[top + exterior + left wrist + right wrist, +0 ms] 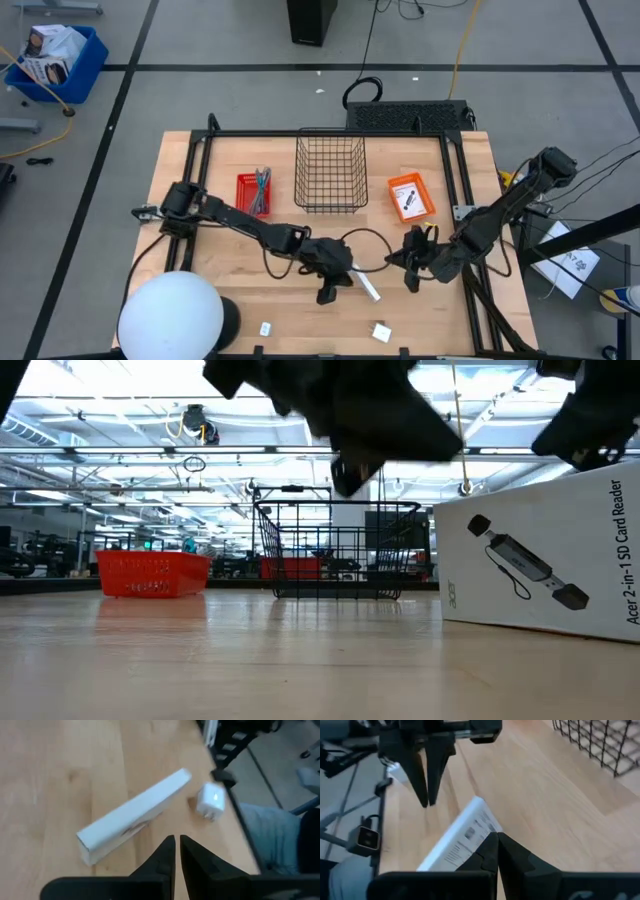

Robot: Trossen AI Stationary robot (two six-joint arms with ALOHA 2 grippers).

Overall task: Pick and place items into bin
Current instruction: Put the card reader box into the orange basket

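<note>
A long flat white box with dark print [366,287] stands on edge on the wood near the table's middle, also in the left wrist view [132,815] and the right wrist view [462,837]. My left gripper [327,291] hangs just left of it, slanting down, fingers shut on nothing [176,845]. My right gripper [410,272] is off the box's right end, fingers shut [495,842]. Two tiny white blocks [265,328] [381,332] rest near the table's near edge; one shows beyond the box [212,801]. The wire bin [330,175] stands at the far side.
A red tray [253,192] sits left of the wire bin and an orange box [410,197] right of it. A white dome lamp [170,318] covers the near left corner. A cable loop [365,245] lies between the arms. A white card-reader box [545,555] stands close in the low view.
</note>
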